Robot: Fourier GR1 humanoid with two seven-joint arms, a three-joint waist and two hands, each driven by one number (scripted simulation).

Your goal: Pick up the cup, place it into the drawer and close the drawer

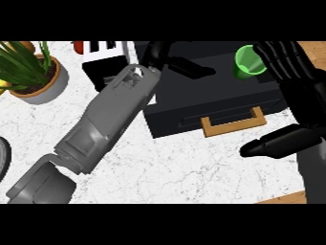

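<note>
The right robot hand (287,62) is open beside the green cup (248,61) at about one o'clock, its fingers extended, apparently after letting the cup go down into the black drawer (215,95). The cup is in the drawer's upper right part, already released. The left robot hand (167,56) is reaching in at twelve o'clock, fingers relaxed and apart, resting by the drawer's back edge, probably to steady or later push it. The wooden handle (233,123) is facing six o'clock. A potted plant (26,72) is sitting at ten o'clock on the table (179,167).
</note>
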